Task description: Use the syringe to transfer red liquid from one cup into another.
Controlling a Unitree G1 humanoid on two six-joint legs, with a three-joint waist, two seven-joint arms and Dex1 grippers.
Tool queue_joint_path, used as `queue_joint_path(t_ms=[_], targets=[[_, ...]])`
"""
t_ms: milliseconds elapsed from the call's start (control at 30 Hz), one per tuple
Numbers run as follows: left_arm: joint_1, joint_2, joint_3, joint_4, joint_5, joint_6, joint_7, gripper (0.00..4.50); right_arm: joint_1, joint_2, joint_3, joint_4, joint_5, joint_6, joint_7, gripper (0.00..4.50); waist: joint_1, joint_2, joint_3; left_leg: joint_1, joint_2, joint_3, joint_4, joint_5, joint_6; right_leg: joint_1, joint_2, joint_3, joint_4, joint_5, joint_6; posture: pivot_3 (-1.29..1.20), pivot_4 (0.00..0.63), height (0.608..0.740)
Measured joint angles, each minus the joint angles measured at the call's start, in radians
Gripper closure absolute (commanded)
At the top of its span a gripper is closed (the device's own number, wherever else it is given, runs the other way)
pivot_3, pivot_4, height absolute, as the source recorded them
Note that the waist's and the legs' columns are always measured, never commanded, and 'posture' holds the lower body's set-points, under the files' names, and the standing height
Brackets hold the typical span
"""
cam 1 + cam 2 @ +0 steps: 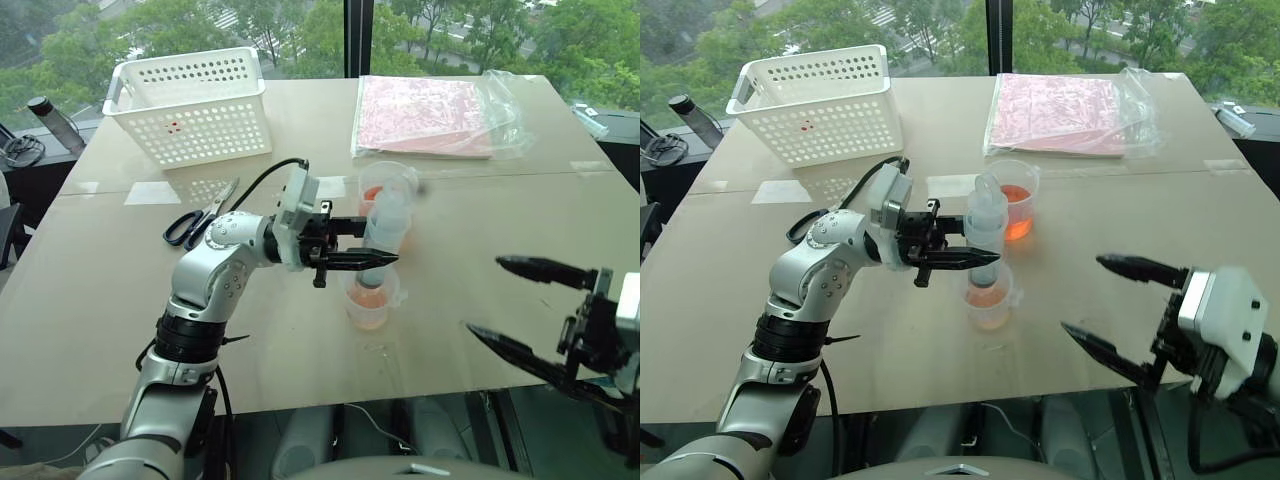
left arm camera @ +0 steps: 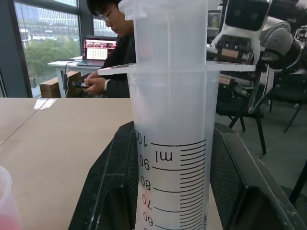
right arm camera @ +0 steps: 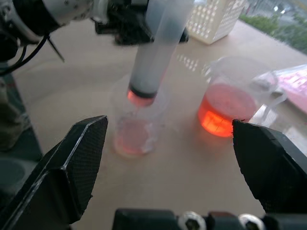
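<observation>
Squat clear cup (image 1: 989, 298), centre of frame: shallow orange-red liquid (image 3: 130, 139), pale. Taller clear beaker (image 1: 1015, 198) with pouring lip, just above-right of it: deeper, brighter orange-red fill. Syringe (image 1: 985, 228) held upright over the squat cup, nozzle end down at its rim; frosted clear barrel, black plunger seal low with a little red beneath. Printed black graduations read "ml", 100, 90, 80, 70, 60. Left gripper (image 1: 975, 258) pinches the barrel from the left, jaws pressed on it. Right gripper (image 1: 1108, 312), lower right, jaws spread wide, holding nothing. White perforated plastic basket (image 1: 190, 105) upper left; black-handled scissors (image 1: 198, 216) below it; clear bag with pink sheet (image 1: 425, 115) upper right.
</observation>
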Motion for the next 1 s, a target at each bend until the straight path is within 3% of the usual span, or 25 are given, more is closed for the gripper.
queue_joint_path(t_ms=[100,133,267,400,500,567,700,833,933,1000], targets=[[0.003,-0.006,-0.003,-0.005,0.004,-0.012,0.0,3.09,-0.019,0.019,-0.031,0.034,0.027,-0.021,0.002,0.04,-0.007,0.001,0.0,0.004,0.0,0.001,0.0,-0.002,0.003,0.003,0.0,0.001,-0.001,0.0,0.0,0.0,0.15,0.74],[0.013,-0.009,-0.009,-0.005,0.011,-0.028,-0.001,3.09,-0.107,-0.015,-0.04,0.068,0.145,-0.014,-0.089,0.04,-0.011,0.001,0.0,0.009,0.001,0.002,-0.001,-0.002,0.004,0.008,0.0,0.002,-0.001,0.0,0.0,0.0,0.15,0.74],[0.024,-0.012,-0.023,-0.006,0.03,-0.061,-0.001,3.09,-0.236,-0.118,-0.025,0.092,0.364,-0.001,-0.255,0.04,-0.003,0.002,0.001,0.016,0.002,0.0,-0.004,-0.003,0.005,0.015,-0.001,0.0,-0.003,0.0,-0.001,0.0,0.15,0.74],[0.049,-0.013,-0.044,0.0,0.061,-0.091,-0.004,3.09,-0.465,-0.293,0.126,0.11,0.555,0.007,-0.437,0.04,-0.003,0.005,0.001,0.014,0.002,0.001,-0.004,-0.003,0.004,0.014,-0.002,0.0,-0.004,0.0,-0.001,0.0,0.15,0.74],[0.062,-0.005,-0.054,0.005,0.086,-0.109,-0.005,3.09,-0.604,-0.343,0.278,0.135,0.638,0.025,-0.537,0.85,0.001,0.004,0.002,0.013,0.001,0.0,-0.003,-0.002,0.003,0.014,-0.003,-0.001,-0.006,0.0,-0.001,0.0,0.15,0.74],[0.064,-0.009,-0.065,0.006,0.087,-0.111,-0.003,3.09,-0.688,-0.346,0.369,0.149,0.671,0.028,-0.59,1.73,0.0,0.004,0.002,0.011,0.001,0.0,-0.003,-0.002,0.003,0.014,-0.003,-0.001,-0.008,0.0,0.0,0.0,0.15,0.74],[0.067,-0.015,-0.074,0.002,0.087,-0.109,0.002,3.09,-0.902,-0.29,0.558,0.165,0.67,0.052,-0.684,1.73,-0.003,0.004,0.002,0.011,0.001,0.001,-0.004,-0.002,0.003,0.013,-0.003,-0.001,-0.01,0.0,0.0,0.0,0.15,0.74],[0.066,-0.018,-0.074,-0.006,0.086,-0.103,0.022,3.09,-0.964,-0.252,0.646,0.186,0.658,0.096,-0.718,1.73,-0.001,0.004,0.002,0.01,0.001,0.001,-0.004,-0.002,0.003,0.013,-0.003,-0.001,-0.01,0.0,0.0,0.0,0.15,0.74],[0.064,-0.028,-0.074,-0.011,0.086,-0.098,0.04,3.09,-0.986,-0.232,0.672,0.195,0.649,0.123,-0.72,2.41,-0.002,0.004,0.002,0.01,0.001,0.001,-0.004,-0.003,0.004,0.013,-0.003,-0.001,-0.01,0.0,0.0,0.0,0.15,0.74],[0.064,-0.029,-0.075,-0.015,0.086,-0.093,0.044,3.09,-0.988,-0.224,0.676,0.204,0.641,0.14,-0.717,3.38,-0.003,0.004,0.002,0.01,0.001,0.001,-0.004,-0.003,0.004,0.013,-0.003,-0.001,-0.009,0.0,0.0,0.0,0.15,0.74]])
